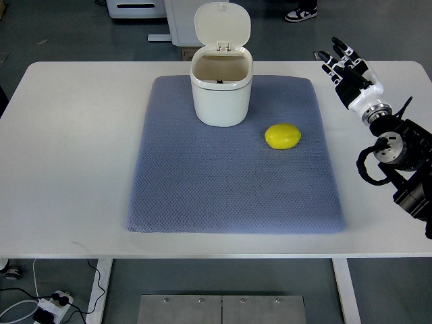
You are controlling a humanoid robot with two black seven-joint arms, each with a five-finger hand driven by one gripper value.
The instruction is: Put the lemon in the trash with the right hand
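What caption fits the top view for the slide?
Right hand open at the table's right edge, lemon on the blue mat beside the open white trash bin.

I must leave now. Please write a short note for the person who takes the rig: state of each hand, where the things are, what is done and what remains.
Right robot hand: open, holding nothing, over the table's right far part, beside the mat, away from the lemon.
Left robot hand: not in view.
Lemon: lies on the mat, right of the bin, not touching it.
Bin: stands upright at the mat's far edge, lid open.
Done: nothing yet; lemon not grasped.
Left: bring the right hand to the lemon, grasp it, lift it, drop it in the bin.
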